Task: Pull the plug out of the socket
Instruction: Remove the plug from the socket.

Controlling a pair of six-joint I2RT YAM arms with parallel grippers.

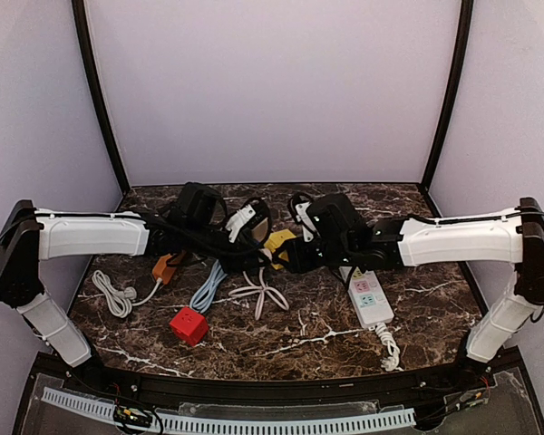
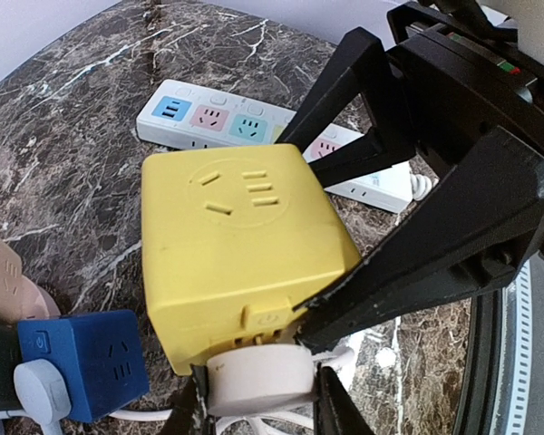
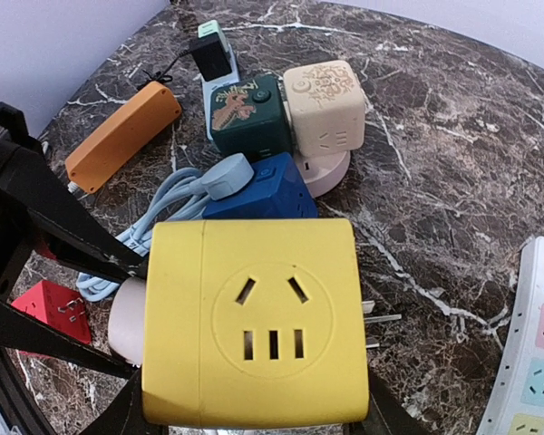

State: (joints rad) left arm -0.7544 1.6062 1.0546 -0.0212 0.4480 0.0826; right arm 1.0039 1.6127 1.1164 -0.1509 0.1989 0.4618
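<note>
A yellow cube socket (image 1: 279,241) is held above the table between both arms. It fills the right wrist view (image 3: 263,317) and the left wrist view (image 2: 236,245). A round white plug (image 2: 258,379) sits in the cube's side face, and its edge shows in the right wrist view (image 3: 125,322). My left gripper (image 2: 258,403) is shut on the plug, one finger on each side. My right gripper (image 3: 258,403) is shut on the cube, and its black fingers (image 2: 417,263) clamp the cube's sides. Metal prongs (image 3: 381,317) stick out of the cube's opposite face.
A white power strip (image 1: 370,299) lies at the right. A blue cube (image 3: 258,186), green cube (image 3: 249,118) and beige cube (image 3: 325,104) cluster beneath the grippers. An orange strip (image 1: 166,266), a red cube (image 1: 189,324) and loose cables (image 1: 208,285) lie at the left.
</note>
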